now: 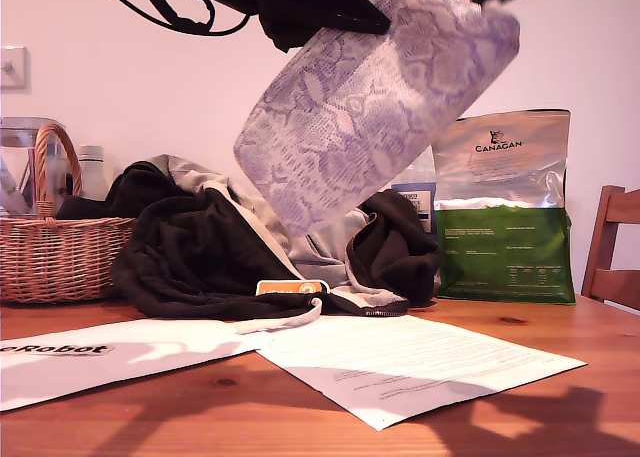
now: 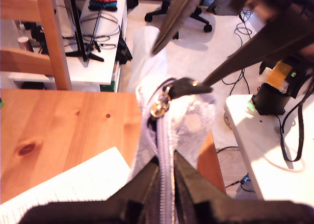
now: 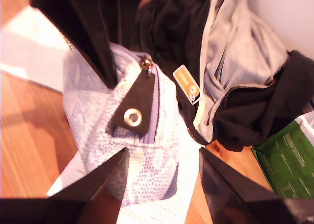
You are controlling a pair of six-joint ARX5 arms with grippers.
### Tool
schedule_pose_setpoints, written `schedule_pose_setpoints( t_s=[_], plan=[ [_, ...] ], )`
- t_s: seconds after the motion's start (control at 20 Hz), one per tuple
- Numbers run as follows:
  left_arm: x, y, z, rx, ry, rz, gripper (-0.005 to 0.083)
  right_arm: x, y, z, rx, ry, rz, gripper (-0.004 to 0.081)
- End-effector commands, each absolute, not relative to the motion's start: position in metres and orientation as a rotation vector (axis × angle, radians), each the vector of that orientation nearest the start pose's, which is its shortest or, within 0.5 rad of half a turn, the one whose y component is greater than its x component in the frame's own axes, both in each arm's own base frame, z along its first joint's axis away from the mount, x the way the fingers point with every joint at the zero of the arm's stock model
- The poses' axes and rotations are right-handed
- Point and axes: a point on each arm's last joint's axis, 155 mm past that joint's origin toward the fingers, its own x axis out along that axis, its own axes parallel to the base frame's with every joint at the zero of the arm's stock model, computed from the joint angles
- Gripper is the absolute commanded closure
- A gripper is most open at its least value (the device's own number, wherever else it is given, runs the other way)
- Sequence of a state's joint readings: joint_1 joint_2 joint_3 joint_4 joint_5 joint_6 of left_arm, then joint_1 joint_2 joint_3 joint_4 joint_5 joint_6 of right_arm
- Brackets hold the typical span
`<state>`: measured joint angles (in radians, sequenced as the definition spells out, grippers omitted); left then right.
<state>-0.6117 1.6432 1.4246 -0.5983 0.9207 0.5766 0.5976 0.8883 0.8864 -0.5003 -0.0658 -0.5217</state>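
A snake-print zip pouch hangs tilted in the air above the wooden table. My first gripper is shut on the pouch at one end of its zip, and comes in from the top of the exterior view, left of centre. A black pull tab with a metal eyelet lies on the pouch's top. My second gripper stands open, its fingers spread on either side of the pouch just short of the tab. In the first wrist view one second-gripper fingertip touches the tab.
A dark jacket with grey lining is heaped behind the pouch, an orange tag on it. A wicker basket stands at the exterior view's left, a green Canagan bag and a chair at its right. Printed papers lie in front.
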Motion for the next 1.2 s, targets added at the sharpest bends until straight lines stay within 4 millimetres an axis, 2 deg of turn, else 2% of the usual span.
schedule_pose_setpoints(
  t_s=[0.0,0.4,0.55,0.7,0.8,0.95,1.15],
  plan=[
    [0.243,-0.367,0.243,0.287,0.433,-1.684,0.0795,0.260,0.193,0.252,-0.626,0.285,0.765,0.0370],
    [0.235,-0.373,0.241,0.307,0.432,-1.698,0.0795,0.268,0.199,0.273,-0.608,0.194,0.750,0.0372],
    [0.227,-0.378,0.241,0.313,0.428,-1.719,0.0795,0.273,0.203,0.293,-0.576,0.122,0.734,0.0385],
    [0.224,-0.383,0.238,0.338,0.429,-1.714,0.0795,0.266,0.218,0.306,-0.520,0.072,0.779,0.0385],
    [0.226,-0.383,0.237,0.350,0.432,-1.700,0.0795,0.262,0.222,0.303,-0.523,0.084,0.789,0.0384],
    [0.233,-0.380,0.233,0.367,0.444,-1.665,0.0795,0.264,0.212,0.291,-0.543,0.149,0.753,0.0384],
    [0.249,-0.370,0.220,0.464,0.444,-1.591,0.0795,0.247,0.207,0.292,-0.476,0.272,0.787,0.0378]
  ],
)
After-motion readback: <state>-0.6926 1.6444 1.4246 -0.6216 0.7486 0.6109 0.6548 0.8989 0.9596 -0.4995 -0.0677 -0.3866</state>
